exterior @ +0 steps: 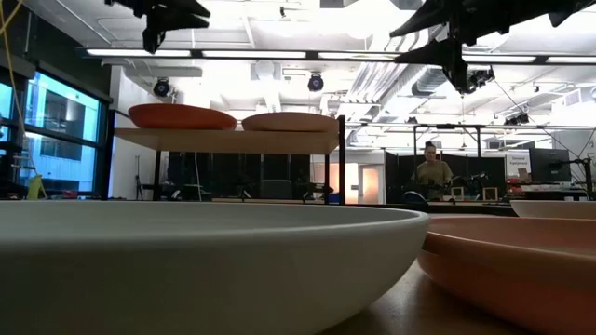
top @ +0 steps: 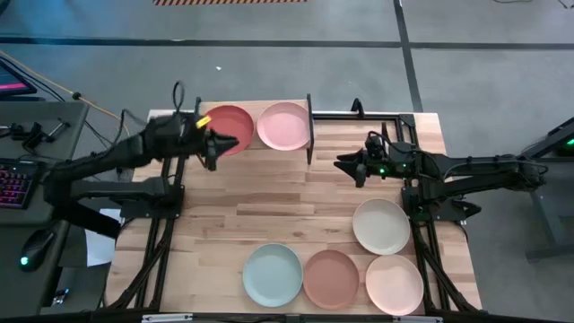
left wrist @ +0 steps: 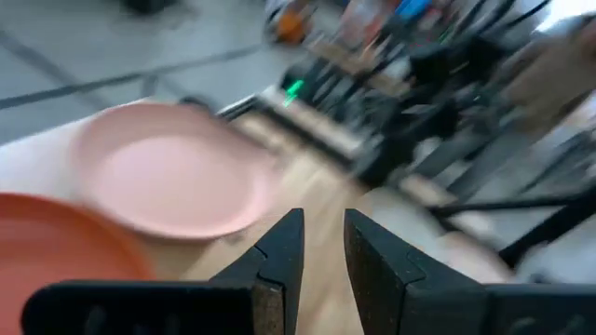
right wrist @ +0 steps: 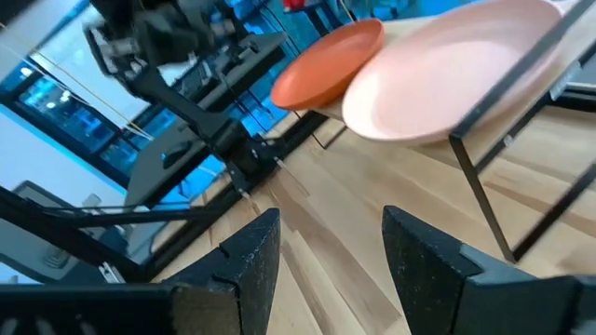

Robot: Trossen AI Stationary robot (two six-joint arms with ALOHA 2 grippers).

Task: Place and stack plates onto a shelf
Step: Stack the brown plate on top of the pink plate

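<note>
While your arms both hang above the far half of the table (top: 269,211), nothing is gripped. The shelf (top: 309,135) sits at the far edge, with the red plate (top: 230,126) and pink plate (top: 283,126) side by side on it, edges about touching. Four plates remain on the tabletop near the front: cream plate (top: 380,225) toward the right, then a front row of pale blue plate (top: 273,274), terracotta plate (top: 331,278) and peach plate (top: 394,284), each close beside the next. Your left gripper (top: 212,150) is over the red plate's near edge; its own view is blurred, but the fingers (left wrist: 279,265) look released with only a narrow gap, holding nothing. Your right gripper (top: 344,165) hovers just right of the shelf, clear of the plates, fingers (right wrist: 251,256) spread apart and empty. From table level a person (exterior: 430,173) stands far back in the room
</note>
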